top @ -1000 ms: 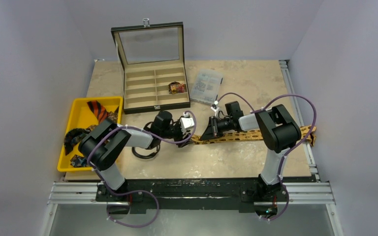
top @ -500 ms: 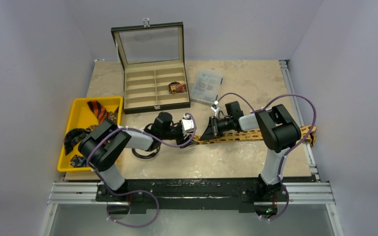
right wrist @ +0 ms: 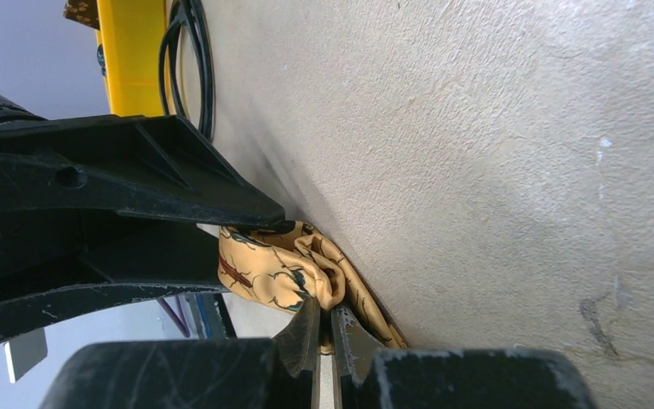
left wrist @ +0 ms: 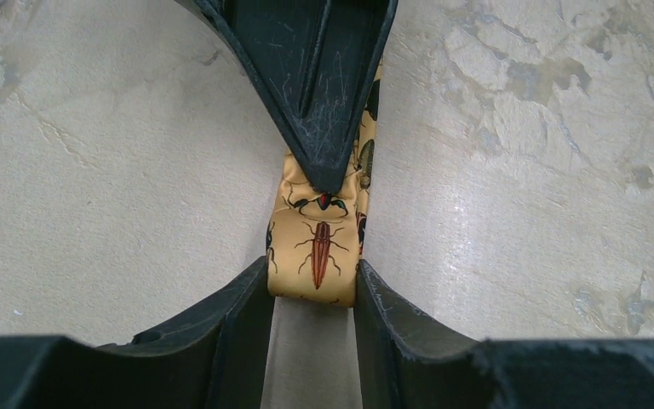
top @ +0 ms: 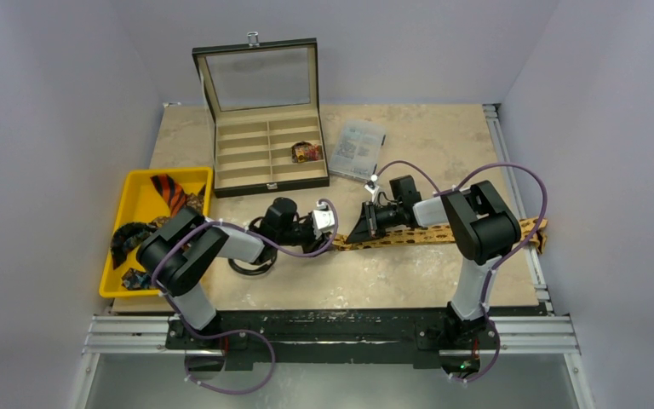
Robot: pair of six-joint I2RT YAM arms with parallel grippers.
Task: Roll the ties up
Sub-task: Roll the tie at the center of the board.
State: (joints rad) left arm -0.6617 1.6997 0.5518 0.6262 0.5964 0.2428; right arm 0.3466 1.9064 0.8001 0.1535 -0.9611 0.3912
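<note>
The tan-gold tie is being clamped at its end by the left gripper. Just beside, it is pinched by the right gripper

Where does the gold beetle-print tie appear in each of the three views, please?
Top external: gold tie stretches rightwards from mid-frame.
Left wrist: centre, inside the left gripper.
Right wrist: lower centre, bunched.
Shared landmark: the right gripper pinching it, visible in all three.

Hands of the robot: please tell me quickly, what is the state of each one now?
Left hand: closing on the end of the tan-gold tie.
Right hand: closed, pinching the same tie.
</note>
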